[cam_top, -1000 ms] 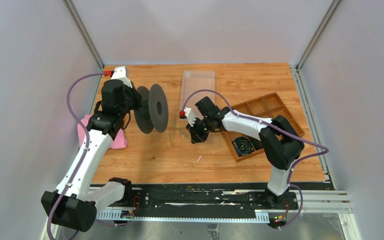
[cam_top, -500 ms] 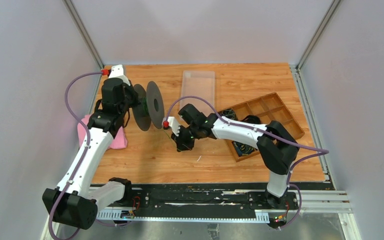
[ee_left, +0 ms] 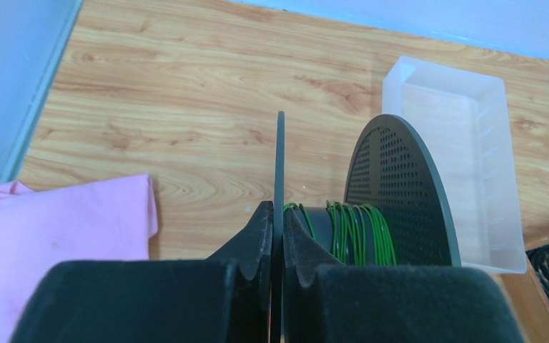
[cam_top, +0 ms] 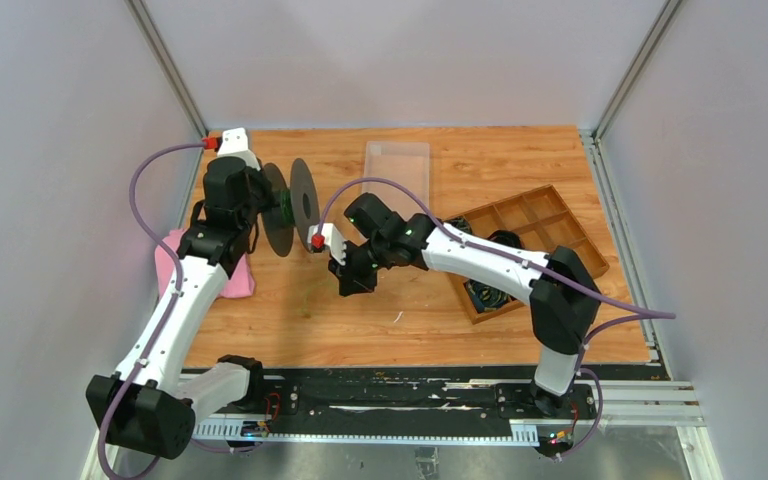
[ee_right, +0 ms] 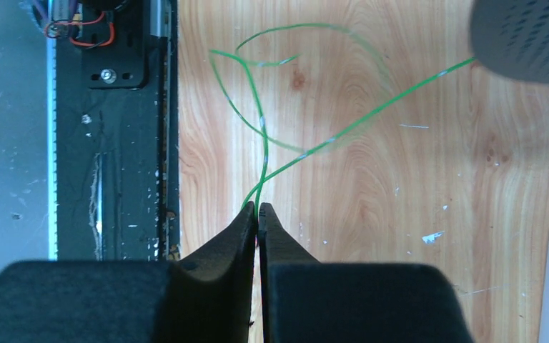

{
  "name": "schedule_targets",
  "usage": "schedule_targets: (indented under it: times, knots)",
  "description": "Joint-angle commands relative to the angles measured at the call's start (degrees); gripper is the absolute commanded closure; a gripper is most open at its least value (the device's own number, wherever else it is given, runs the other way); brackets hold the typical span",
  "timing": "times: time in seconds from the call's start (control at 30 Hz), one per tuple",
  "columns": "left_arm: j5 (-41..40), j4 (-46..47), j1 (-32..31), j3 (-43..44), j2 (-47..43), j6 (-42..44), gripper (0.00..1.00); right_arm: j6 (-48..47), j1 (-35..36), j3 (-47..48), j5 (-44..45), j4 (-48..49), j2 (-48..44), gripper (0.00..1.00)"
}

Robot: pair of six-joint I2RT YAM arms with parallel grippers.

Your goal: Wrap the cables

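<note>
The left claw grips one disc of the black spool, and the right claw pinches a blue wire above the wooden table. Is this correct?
Not quite: the wire is green, not blue, as the right wrist view shows. The rest holds: the left claw grips one disc of the black spool, and the right claw pinches the wire above the wooden table.

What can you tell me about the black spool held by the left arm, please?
The spool is two thin black discs, the far one perforated with small holes, joined by a dark hub carrying several turns of green wire. It stands on edge, axle roughly level, over the wooden table toward its far left. The left gripper is shut on the near disc's rim. Whether the spool touches the table is unclear.
</note>
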Motion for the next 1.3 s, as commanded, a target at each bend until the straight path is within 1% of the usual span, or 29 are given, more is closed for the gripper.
schedule_targets:
  times: [0.0, 0.23, 0.37, 0.53, 0.63, 0.8, 1.07, 1.27]
  knots:
    - [-4.28, 9.51, 0.82, 0.04, -0.44, 2.30, 1.00, -1.36, 1.53, 2.46, -3.26, -8.51, -2.19, 0.95]
    - [-4.68, 10.72, 0.83, -0.73, -0.22, 2.88, 1.00, -2.29, 1.72, 3.47, -3.87, -10.44, -4.42, 0.99]
    - [-4.36, 10.53, 0.83, -0.78, -0.23, 2.81, 1.00, -2.42, 1.76, 4.45, -3.41, -10.58, -5.51, 0.99]
    - [-3.07, 10.20, 0.75, -1.52, -0.97, 3.63, 1.00, -2.48, 1.50, 6.74, 0.73, -10.92, -6.60, 0.99]
    - [-2.33, 9.82, 0.75, -2.06, -1.30, 4.68, 1.00, -2.31, 1.09, 9.61, 2.41, -11.58, -6.91, 0.99]
    - [-0.86, 9.41, 0.59, -3.24, -1.36, 6.27, 1.00, -0.77, -0.01, 14.52, 1.57, -12.24, -6.38, 0.99]
    - [-0.89, 10.08, -3.32, -5.65, -2.73, 10.44, 1.00, 3.75, -2.48, 23.82, 0.09, -13.50, -2.48, 0.99]
    - [-0.18, 9.66, -4.47, -6.45, -3.29, 11.85, 1.00, 7.25, -4.59, 29.54, -0.85, -13.48, 0.80, 0.99]
